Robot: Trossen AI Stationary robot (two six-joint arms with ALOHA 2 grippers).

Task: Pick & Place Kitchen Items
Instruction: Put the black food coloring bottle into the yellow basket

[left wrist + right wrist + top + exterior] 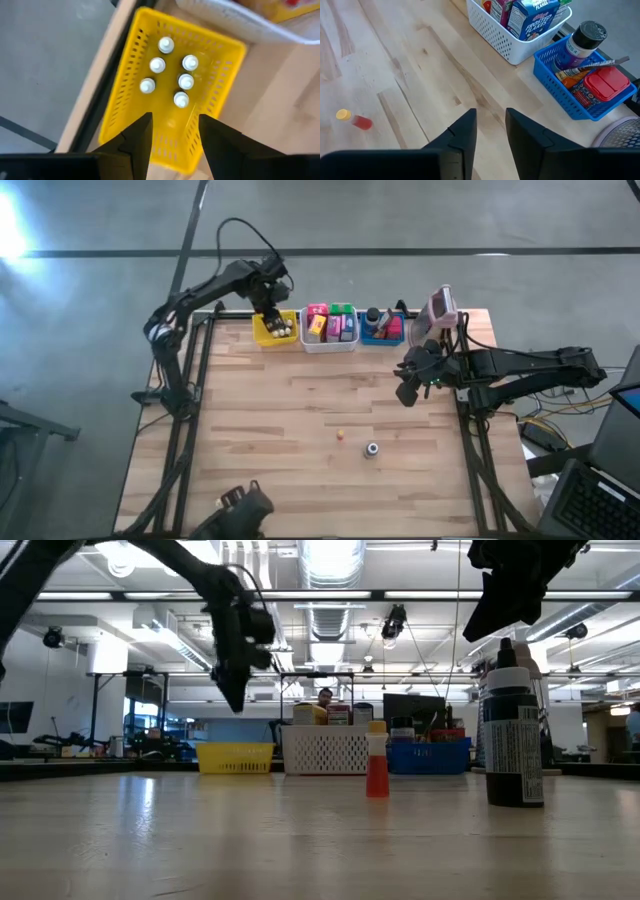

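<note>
A yellow bin [274,330] at the table's far edge holds several small white-capped bottles [170,75]. My left gripper [175,120] hangs above that bin, open and pointing down, with nothing between its fingers. On the open wood stand a small red bottle with a yellow cap [340,434] and a dark round-capped bottle [372,448], each upright on its base in the low view. My right gripper [491,112] hovers over the table's right side near the blue bin [580,85], open and holding nothing.
A white bin [330,328] with coloured packets and cartons sits between the yellow and blue bins along the far edge. A pink-grey upright device [440,308] stands at the far right corner. Bare wood spreads across the table's middle and near side [300,470].
</note>
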